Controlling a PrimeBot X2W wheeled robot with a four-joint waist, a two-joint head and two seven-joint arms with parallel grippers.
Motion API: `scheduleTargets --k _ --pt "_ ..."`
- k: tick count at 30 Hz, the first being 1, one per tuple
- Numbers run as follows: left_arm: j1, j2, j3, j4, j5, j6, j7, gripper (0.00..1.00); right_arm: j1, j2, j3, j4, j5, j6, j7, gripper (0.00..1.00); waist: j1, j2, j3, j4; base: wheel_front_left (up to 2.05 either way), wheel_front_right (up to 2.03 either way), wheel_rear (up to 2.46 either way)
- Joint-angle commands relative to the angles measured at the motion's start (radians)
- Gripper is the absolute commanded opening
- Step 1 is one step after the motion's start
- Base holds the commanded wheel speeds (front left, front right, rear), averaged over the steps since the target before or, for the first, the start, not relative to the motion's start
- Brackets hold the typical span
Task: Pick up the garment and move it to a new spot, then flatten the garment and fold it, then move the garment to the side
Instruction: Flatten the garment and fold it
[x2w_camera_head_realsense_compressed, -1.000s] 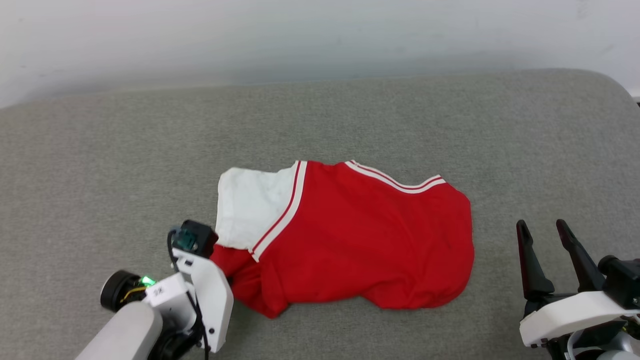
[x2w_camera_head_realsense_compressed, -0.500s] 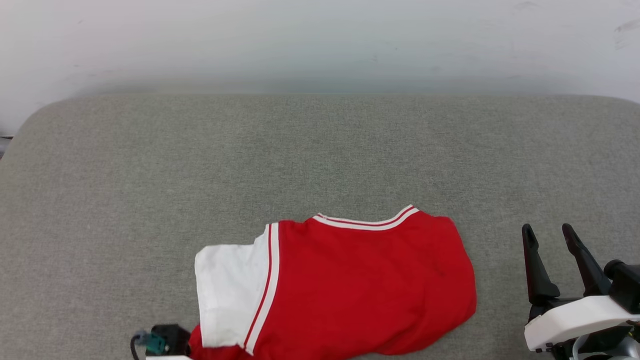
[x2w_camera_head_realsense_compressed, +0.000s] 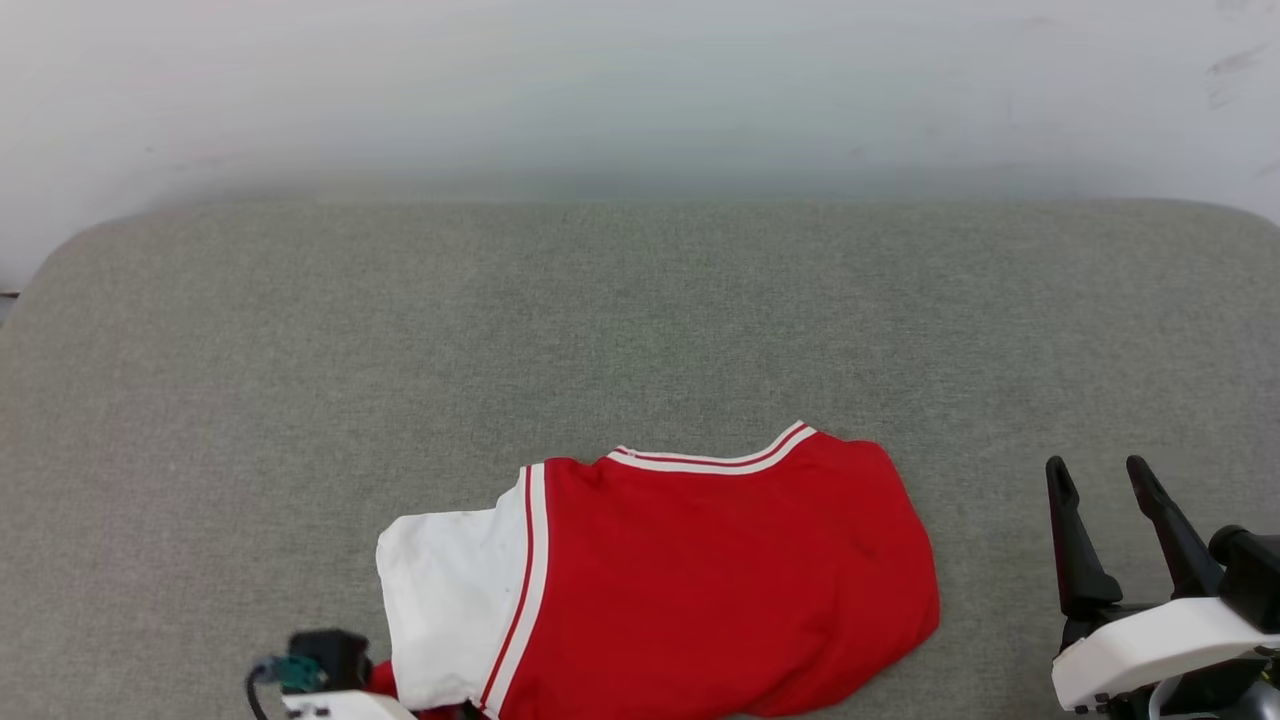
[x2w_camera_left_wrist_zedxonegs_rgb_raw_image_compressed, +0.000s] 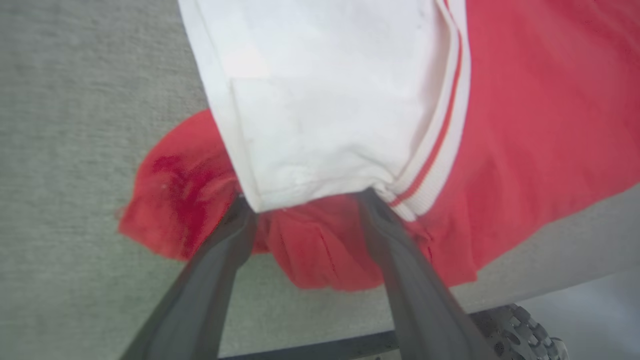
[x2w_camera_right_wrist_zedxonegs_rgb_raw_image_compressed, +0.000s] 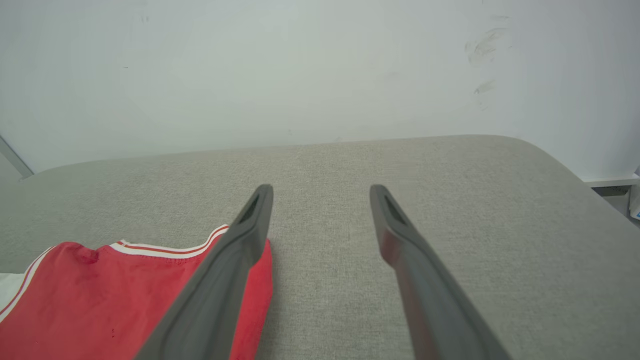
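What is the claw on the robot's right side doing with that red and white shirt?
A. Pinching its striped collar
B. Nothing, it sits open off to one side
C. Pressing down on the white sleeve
B: in the head view the right gripper has its two fingers spread with nothing between them, over the bare grey padded surface, clear of the jersey.

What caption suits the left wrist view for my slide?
Left hand, fingers apart, at the bunched red edge of the garment beneath its white sleeve.
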Motion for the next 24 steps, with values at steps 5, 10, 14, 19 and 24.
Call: scheduleTargets --k 5,10,14,19,24 --pt "-0.044 0.023 0.039 -0.027 0.048 0.021 -0.073 1.0 0.021 0.002 -0.005 -0.01 -0.003 -0.001 0.007 1.0 0.0001 0.0 -0.025 -0.01 0.0 0.0 0.0" --pt "-0.08 0.044 0.076 -0.068 0.085 0.048 -0.132 1.0 0.029 0.001 -0.009 -0.024 0.001 -0.001 0.013 1.0 0.0001 0.0 -0.032 -0.01 0.0 0.0 0.0" --pt "-0.142 0.069 0.079 -0.085 0.113 0.05 -0.118 1.0 0.022 0.001 -0.007 -0.034 0.002 -0.001 0.016 1.0 0.0001 0.0 -0.019 -0.011 0.0 0.0 0.0" --pt "-0.263 0.094 0.042 -0.07 0.129 -0.003 -0.051 1.0 -0.005 0.001 0.004 -0.042 0.002 -0.001 0.013 1.0 0.0001 0.0 0.021 -0.019 0.0 0.0 0.0" --pt "-0.399 0.093 -0.031 -0.02 0.112 -0.089 0.073 1.0 -0.03 0.001 0.015 -0.033 0.004 -0.001 0.004 1.0 0.0001 0.0 0.071 -0.042 0.0 0.0 0.0"
